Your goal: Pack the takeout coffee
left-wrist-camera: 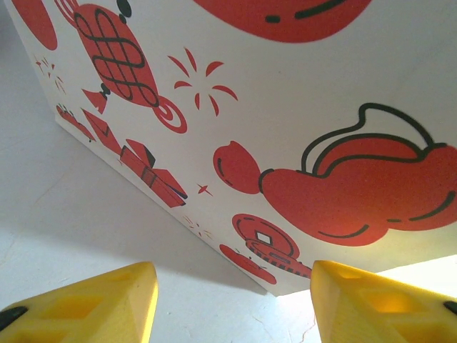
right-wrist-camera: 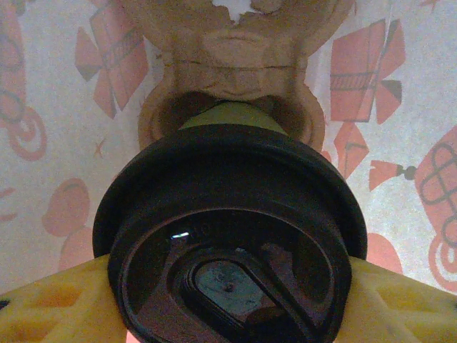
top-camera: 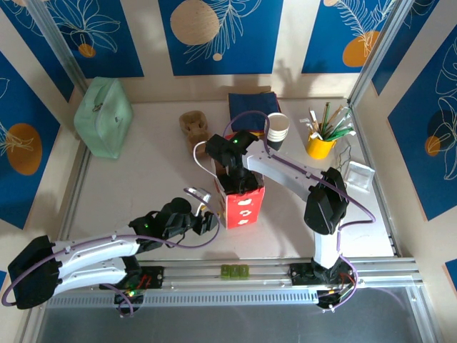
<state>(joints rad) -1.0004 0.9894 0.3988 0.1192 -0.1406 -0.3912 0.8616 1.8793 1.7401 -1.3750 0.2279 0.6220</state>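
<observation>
At the left of the table, seen from above, the left arm lies low with its left gripper [left-wrist-camera: 232, 296] just beside the left wall of a red-and-white printed gift bag [top-camera: 244, 207]. From its wrist camera, the two yellow fingers [left-wrist-camera: 107, 304] stand apart with nothing between them. The bag's wall, covered in red festive drawings, rises just ahead of them. Whether a fingertip touches the bag cannot be told.

At the centre, the bag stands upright and open at the top. The right arm bends over it from the right and reaches down into its mouth.

Inside the bag, by the right wrist camera, the right gripper [right-wrist-camera: 232, 300] clamps the takeout coffee [right-wrist-camera: 228, 214], one yellow finger pressed on each side of its black round lid. The lid faces the camera, so the cup's long axis seems to run straight away from the wrist, toward the bag's floor. Directly beyond the cup lies a brown moulded pulp cup carrier [right-wrist-camera: 235, 64], and one round socket opens right behind the lid's far edge.

Judging from this, the coming move turns on that line-up. The cup looks nearly centred on the socket and should go straight along its own axis. The right arm is the one placed for it.
</observation>
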